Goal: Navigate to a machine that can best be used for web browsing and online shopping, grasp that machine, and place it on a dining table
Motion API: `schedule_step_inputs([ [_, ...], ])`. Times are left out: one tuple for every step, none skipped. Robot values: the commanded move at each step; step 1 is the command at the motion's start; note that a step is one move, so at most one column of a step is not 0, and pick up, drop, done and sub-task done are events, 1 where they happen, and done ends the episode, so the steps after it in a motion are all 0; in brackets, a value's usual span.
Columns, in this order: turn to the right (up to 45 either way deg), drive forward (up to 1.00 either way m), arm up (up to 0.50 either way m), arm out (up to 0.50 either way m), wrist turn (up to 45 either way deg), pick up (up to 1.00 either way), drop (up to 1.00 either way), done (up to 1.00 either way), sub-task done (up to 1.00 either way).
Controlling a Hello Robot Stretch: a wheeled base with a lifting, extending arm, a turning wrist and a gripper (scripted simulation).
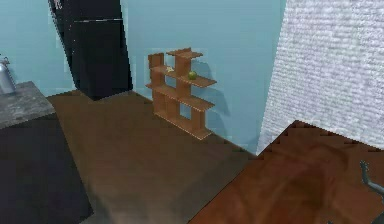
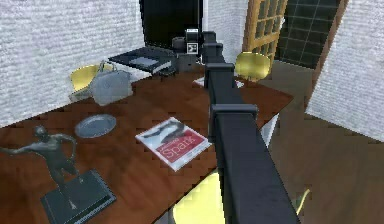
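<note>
- Forward view: faces ahead, tilted down across the floor [image 1: 140, 150]; shelf [image 1: 183, 92] at middle distance.
- Arm side view: close above the table [image 2: 150, 105], looking out along the arm [image 2: 235, 140].
- Shared: the table, at the forward view's lower right [image 1: 290, 180].

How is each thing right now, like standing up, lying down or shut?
Fridge: upright, doors shut.
Green fruit: sitting on the wooden shelf.
Statue: standing upright on the table.
Book: lying flat, closed.
Plate: lying flat on the table.
Laptop: held up in the air beyond the table's far end.
Gripper: holding the laptop.
</note>
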Motion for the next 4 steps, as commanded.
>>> schedule_step_inputs([
  [0.0,0.0,-0.32,0.0,0.0,0.0,0.0,0.0,0.0],
  [0.0,0.0,0.0,0.0,0.0,0.0,1.0,0.0,0.0],
  [0.0,0.0,0.0,-0.1,0.0,0.0,0.0,0.0,0.0],
  [0.0,0.0,0.0,0.0,0.0,0.0,0.0,1.0,0.0],
])
